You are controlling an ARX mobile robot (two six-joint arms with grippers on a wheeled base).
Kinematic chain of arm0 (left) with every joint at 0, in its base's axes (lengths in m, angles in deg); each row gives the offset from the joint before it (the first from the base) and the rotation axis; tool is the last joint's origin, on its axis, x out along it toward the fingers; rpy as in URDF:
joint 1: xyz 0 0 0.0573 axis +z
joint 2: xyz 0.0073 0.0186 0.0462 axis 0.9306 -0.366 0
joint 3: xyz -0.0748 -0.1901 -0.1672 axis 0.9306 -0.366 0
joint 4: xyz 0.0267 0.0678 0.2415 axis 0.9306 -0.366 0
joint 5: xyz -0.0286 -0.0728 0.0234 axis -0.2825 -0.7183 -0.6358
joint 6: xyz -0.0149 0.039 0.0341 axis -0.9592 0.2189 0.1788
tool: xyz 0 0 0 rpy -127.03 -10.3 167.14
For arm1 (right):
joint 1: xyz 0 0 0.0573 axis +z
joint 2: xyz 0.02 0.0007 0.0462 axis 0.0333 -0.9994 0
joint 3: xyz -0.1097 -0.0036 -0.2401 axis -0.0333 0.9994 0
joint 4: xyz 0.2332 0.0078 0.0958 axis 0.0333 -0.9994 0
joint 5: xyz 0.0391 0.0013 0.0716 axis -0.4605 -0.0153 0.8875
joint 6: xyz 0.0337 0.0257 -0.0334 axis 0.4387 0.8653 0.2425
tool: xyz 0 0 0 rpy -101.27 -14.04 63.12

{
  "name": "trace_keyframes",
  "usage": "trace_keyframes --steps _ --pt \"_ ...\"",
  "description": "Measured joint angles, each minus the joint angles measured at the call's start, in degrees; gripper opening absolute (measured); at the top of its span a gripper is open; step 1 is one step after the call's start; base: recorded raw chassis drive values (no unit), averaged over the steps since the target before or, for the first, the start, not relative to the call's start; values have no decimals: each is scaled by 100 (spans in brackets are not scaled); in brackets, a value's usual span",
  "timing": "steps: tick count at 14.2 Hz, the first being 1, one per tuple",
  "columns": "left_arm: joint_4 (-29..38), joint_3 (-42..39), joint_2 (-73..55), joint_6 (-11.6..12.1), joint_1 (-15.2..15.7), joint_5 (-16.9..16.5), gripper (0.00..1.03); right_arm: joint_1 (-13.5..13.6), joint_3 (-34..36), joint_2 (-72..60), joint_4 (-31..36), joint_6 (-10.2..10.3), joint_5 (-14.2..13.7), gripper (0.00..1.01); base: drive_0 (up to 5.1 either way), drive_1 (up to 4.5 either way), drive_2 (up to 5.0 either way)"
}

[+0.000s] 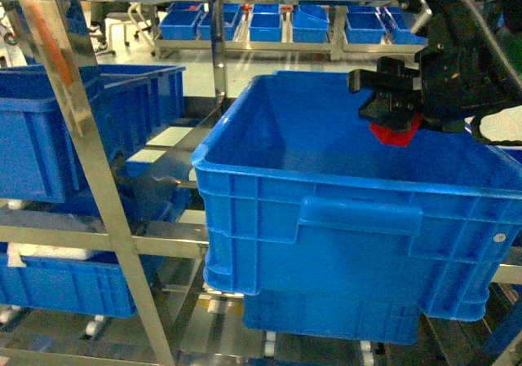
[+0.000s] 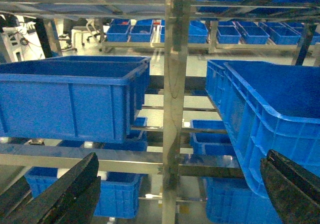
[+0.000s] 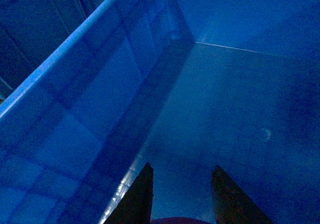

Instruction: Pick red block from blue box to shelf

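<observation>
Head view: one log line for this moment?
right gripper: shut on red block | above blue crate on shelf | left gripper: open, idle

We stood in what looked like a warehouse or storeroom: steel racks (image 2: pixel 172 84) held bright blue ribbed crates (image 1: pixel 342 211) near us, with more blue bins (image 1: pixel 269 24) shelved far behind.

Dull stainless-steel shelf (image 1: pixel 77 130) uprights, scuffed. Bright blue ribbed plastic crate (image 1: pixel 342 244), smooth with slight sheen. Small red plastic block (image 1: pixel 396 133), glossy.
</observation>
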Motion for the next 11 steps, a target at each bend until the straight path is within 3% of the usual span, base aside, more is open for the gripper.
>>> trace_keyframes --steps 1,3,4,7,11 --pt "0 0 0 0 0 -2 98 33 -74 -160 31 -70 -26 28 0 0 0" --pt "0 0 0 0 0 0 98 190 -262 -719 162 -459 -291 28 0 0 0" --pt "2 0 0 0 0 0 98 227 -599 -1073 120 -538 -422 28 0 0 0" --pt "2 0 0 0 0 0 98 225 -1250 -1331 -151 -494 -472 28 0 0 0" --pt "-2 0 0 0 0 0 98 223 -1462 -1521 -157 -479 -533 28 0 0 0"
